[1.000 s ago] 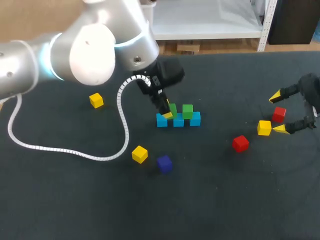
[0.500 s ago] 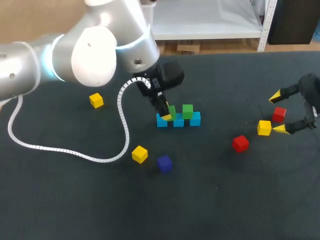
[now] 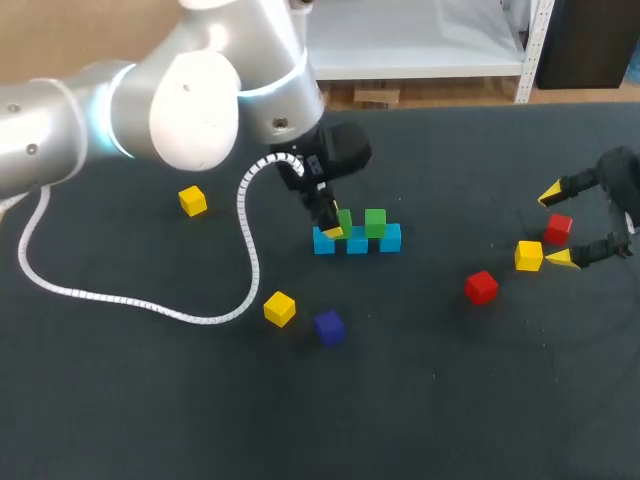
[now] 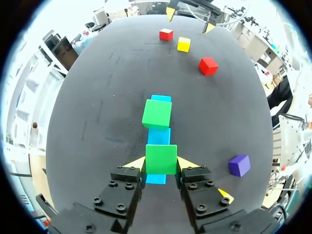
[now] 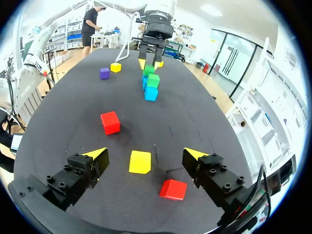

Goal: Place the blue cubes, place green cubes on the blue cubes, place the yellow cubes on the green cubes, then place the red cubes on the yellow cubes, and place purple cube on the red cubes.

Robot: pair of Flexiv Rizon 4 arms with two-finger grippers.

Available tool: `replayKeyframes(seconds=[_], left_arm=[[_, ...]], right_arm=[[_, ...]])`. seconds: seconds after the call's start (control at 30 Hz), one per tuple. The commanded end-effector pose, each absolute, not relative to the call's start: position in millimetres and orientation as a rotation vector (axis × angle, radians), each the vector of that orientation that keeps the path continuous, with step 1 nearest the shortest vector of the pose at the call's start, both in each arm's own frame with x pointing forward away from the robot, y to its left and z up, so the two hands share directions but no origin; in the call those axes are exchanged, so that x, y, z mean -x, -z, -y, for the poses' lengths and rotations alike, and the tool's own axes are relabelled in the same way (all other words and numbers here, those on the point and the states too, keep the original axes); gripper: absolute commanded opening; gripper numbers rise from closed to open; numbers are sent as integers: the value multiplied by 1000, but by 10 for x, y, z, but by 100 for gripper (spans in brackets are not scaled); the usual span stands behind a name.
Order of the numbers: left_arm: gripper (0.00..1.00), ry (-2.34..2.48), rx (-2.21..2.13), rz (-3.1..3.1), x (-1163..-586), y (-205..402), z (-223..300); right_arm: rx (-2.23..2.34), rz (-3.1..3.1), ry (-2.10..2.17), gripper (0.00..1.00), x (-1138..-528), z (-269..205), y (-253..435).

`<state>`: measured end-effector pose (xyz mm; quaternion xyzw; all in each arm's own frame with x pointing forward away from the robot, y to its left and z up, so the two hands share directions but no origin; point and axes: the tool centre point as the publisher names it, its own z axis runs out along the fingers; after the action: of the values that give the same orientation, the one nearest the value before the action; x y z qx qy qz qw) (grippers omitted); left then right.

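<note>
Three blue cubes point(image 3: 357, 243) lie in a row mid-table. One green cube point(image 3: 375, 222) rests on the right end of the row. My left gripper point(image 3: 340, 226) is shut on a second green cube point(image 4: 161, 157), which sits on the blue cubes point(image 4: 159, 136) nearer the row's left end. Far right, my right gripper point(image 3: 556, 226) stands open around a red cube point(image 3: 558, 228), with a yellow cube point(image 3: 528, 256) beside it. In the right wrist view that yellow cube point(image 5: 140, 162) lies between the open fingers and the red cube point(image 5: 173, 189) under them.
Another red cube point(image 3: 481, 287) lies between the row and the right gripper. Two yellow cubes point(image 3: 193, 201) point(image 3: 280, 308) and a purple cube point(image 3: 328, 327) sit left of and in front of the row. A white cable point(image 3: 130, 300) trails over the table's left.
The left arm has shifted very slightly while holding the green cube on the blue row. The right arm and loose cubes have stayed put.
</note>
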<state>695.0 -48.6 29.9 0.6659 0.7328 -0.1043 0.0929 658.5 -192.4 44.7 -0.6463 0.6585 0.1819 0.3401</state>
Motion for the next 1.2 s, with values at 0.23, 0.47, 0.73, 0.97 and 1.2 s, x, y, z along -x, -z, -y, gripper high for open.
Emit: replayKeyframes(seconds=[0.23, 0.47, 0.73, 0.97, 1.2], left_arm=[[0, 305, -2000, -2175, -7006, -295, 499], [0, 301, -2019, -2169, -7000, -283, 498], [0, 301, -2037, -2161, -6986, -266, 504], [0, 294, -2046, -2160, -6990, -263, 502], [0, 292, -2050, -2161, -6998, -260, 499]], right_arm=[[1680, -1710, -475, 100, -6590, 1925, -438], [1680, -1710, -475, 100, -6590, 1925, -438], [1680, -1710, -475, 100, -6590, 1925, -438], [1680, -1710, -475, 100, -6590, 1925, -438], [1680, -1710, -475, 100, -6590, 1925, -438]])
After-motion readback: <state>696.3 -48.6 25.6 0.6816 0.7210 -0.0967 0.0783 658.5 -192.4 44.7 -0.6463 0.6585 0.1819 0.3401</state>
